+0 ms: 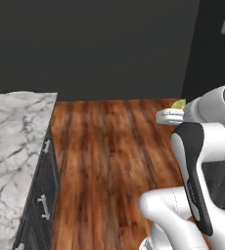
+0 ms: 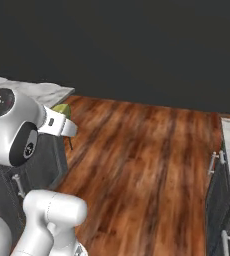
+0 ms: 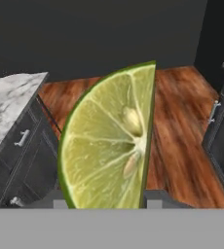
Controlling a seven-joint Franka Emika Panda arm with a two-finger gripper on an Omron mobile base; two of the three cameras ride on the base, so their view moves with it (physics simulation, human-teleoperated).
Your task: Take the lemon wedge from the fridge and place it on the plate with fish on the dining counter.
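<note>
Lemon wedge (image 3: 109, 141) sat clamped between my gripper (image 3: 106, 202) fingers, cut face toward the hand camera; wood floor (image 3: 177, 126) lay beyond, marble-topped cabinet (image 3: 9, 104) to one side.

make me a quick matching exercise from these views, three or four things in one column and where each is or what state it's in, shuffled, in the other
Things
1. small yellow-green lemon wedge
2. white grey-veined marble counter top
3. reddish-brown wooden plank floor
4. white two-finger gripper

Places or states
A. stretches between the dark cabinets towards the dark wall
B. held upright, cut face with seeds towards the hand camera
C. at the left edge of the left base view, above dark drawers
D. shut on the fruit, carried above the floor

Pairs: 1-B, 2-C, 3-A, 4-D
</note>
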